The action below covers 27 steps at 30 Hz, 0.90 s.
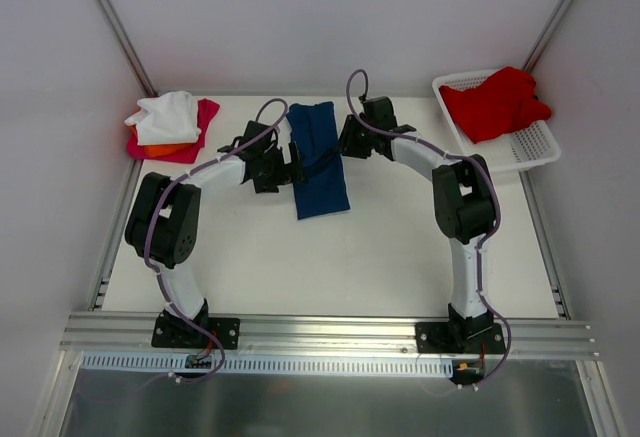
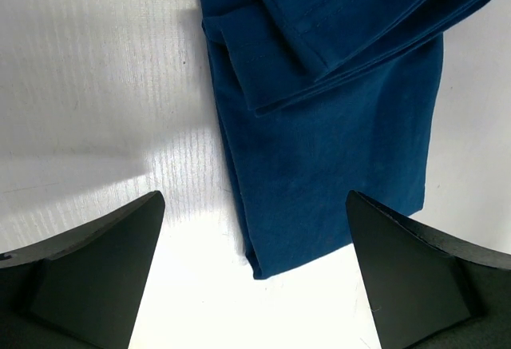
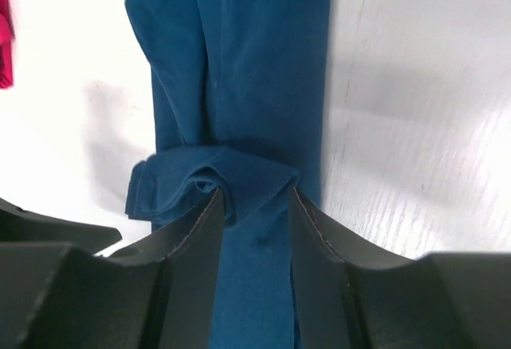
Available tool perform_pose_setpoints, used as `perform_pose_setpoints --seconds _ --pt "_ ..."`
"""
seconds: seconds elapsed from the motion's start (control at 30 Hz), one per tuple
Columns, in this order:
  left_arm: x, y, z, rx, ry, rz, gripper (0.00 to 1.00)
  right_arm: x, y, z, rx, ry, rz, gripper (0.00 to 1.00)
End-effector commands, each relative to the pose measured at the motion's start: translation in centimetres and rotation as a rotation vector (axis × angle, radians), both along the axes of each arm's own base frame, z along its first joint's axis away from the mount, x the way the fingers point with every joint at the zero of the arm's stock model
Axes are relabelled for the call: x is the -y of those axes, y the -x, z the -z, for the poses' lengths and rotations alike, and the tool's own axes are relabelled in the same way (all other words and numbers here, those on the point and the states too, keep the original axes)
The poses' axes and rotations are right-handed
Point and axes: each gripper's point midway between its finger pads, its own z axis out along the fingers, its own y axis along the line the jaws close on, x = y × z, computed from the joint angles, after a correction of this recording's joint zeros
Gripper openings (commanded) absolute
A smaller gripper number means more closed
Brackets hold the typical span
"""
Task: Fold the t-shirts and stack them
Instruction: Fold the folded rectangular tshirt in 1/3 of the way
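The blue t-shirt (image 1: pixel 322 192) is lying in the middle of the counter (image 1: pixel 300 267), folded into a long strip. The left gripper (image 2: pixel 254 197) is hanging over its edge, fingers wide apart, holding nothing. The right gripper (image 3: pixel 255 193) is partly open at the blue cloth. Far back left, a white t-shirt (image 1: pixel 168 112), orange t-shirt (image 1: pixel 165 148) and pink t-shirt (image 1: pixel 205 117) are sitting piled. Far back right, a red t-shirt (image 1: pixel 495 102) is lying in a basket (image 1: pixel 535 149).

Navy tee (image 1: pixel 322 189) matt cloth; table (image 1: pixel 300 267) smooth, matt.
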Motion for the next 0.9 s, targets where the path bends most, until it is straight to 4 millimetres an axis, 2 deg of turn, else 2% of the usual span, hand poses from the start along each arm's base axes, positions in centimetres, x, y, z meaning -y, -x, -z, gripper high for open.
perform_pose_setpoints --seconds 0.0,0.13,0.23,0.27,0.43,0.53,0.6,0.73,0.87 --pt "0.4 -0.2 -1.9 0.048 0.014 0.011 0.99 0.1 -2.5 -3.1 0.091 -0.016 0.013 0.41" --pt "0.8 -1.1 -2.3 0.062 0.02 0.01 0.99 1.0 -3.1 -4.8 0.129 -0.011 0.027 0.41" --pt "1.2 -2.3 -2.7 0.075 0.029 0.011 0.98 1.7 -3.0 -6.6 0.169 0.015 0.03 0.41" --pt "1.6 -2.8 -3.5 0.09 0.043 0.016 0.98 2.0 -2.8 -6.8 0.172 0.025 0.03 0.41" --pt "2.5 -3.7 -4.3 0.101 0.072 0.022 0.98 3.4 -2.4 -8.6 0.212 0.047 0.04 0.41" --pt "3.3 -3.6 -4.3 0.098 0.079 0.03 0.98 3.1 -1.4 -8.1 0.191 0.025 0.022 0.41" --pt "3.7 -3.7 -3.7 0.086 0.084 0.035 0.98 3.3 -0.4 -7.0 0.168 0.026 0.022 0.41" --pt "4.8 -3.3 -3.0 0.072 0.086 0.056 0.98 3.6 0.2 -6.2 0.153 0.034 0.022 0.41" --pt "5.4 -3.1 -2.0 0.051 0.081 0.064 0.98 3.6 0.5 -6.5 0.159 0.028 0.021 0.41"
